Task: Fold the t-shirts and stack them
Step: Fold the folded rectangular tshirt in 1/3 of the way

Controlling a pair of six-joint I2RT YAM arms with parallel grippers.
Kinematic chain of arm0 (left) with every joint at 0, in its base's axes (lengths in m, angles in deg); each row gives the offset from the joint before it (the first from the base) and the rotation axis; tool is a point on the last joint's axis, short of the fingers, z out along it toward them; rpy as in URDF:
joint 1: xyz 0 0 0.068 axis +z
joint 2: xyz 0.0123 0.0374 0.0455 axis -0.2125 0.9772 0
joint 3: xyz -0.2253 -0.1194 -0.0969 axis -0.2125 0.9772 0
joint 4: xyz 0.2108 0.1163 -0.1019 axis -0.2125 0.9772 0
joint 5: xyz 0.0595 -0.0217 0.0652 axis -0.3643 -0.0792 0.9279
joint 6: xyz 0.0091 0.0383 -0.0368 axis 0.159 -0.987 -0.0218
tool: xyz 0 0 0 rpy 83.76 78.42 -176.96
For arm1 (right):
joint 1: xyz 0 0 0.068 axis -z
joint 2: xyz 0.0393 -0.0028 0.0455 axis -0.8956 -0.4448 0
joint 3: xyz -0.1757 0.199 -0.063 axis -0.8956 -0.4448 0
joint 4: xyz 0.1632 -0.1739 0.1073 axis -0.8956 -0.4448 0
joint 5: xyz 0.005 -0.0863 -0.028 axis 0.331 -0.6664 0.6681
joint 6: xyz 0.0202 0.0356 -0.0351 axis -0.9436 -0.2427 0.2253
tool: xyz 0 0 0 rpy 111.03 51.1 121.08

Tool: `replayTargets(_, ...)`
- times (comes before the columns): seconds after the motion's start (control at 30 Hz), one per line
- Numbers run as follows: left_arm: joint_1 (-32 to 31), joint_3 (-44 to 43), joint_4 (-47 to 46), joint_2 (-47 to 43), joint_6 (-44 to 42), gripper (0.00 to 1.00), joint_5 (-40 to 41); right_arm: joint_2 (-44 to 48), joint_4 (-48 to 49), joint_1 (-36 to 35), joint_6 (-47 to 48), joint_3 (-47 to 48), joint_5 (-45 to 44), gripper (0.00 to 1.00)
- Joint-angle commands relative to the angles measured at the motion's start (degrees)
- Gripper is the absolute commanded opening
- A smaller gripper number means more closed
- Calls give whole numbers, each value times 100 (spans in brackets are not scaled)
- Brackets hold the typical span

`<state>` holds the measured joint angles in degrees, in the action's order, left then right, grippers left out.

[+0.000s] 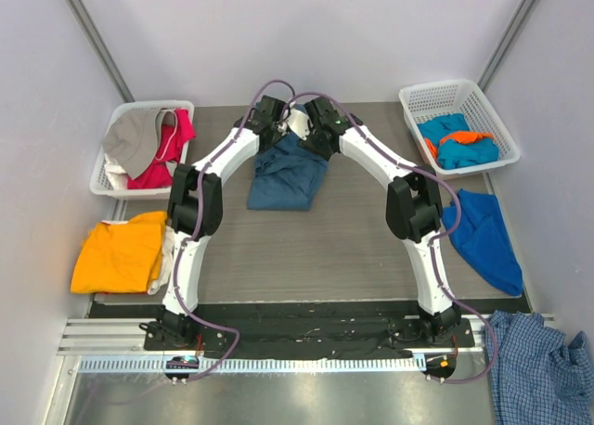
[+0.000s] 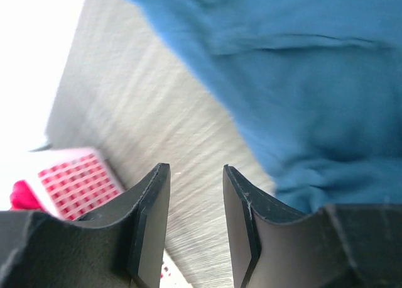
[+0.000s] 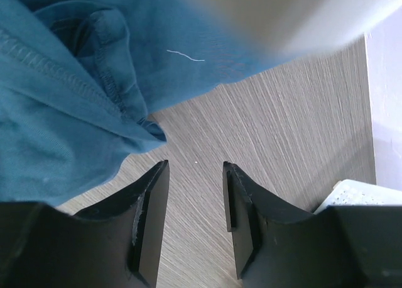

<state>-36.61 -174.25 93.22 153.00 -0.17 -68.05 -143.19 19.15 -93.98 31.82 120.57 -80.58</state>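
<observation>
top view evenly bright, shadows soft; left wrist view blown out white at its left, the teal t-shirt [image 2: 301, 80] smeared; right wrist view sharper

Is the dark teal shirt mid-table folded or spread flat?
Folded, roughly: the dark teal shirt lies doubled into a compact, rumpled bundle.

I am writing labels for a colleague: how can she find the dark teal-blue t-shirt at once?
Look at the grey wood-grain table, at the middle of its far side. The dark teal-blue soft t-shirt lies bunched there. The other blue shirt, at the right edge, is brighter.
</observation>
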Motion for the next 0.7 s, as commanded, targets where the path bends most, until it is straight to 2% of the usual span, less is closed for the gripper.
replayTargets(0.0,-45,6,-579,-305,190,43,839,466,447,-63,-418,-214,-207,47)
replayTargets(0.17,-54,348,-289,-918,278,47,462,1054,650,-177,-568,-1041,-146,47)
replayTargets(0.4,-45,1279,282,-1728,164,50,-1127,1407,922,-213,-665,-1779,-84,47)
replayTargets(0.5,-45,1377,537,-1790,93,49,-1523,1460,940,-213,-682,-1929,-120,47)
replayTargets(0.67,-45,1061,1344,-1527,-30,46,-2666,1565,1001,-213,-630,-2149,-234,47)
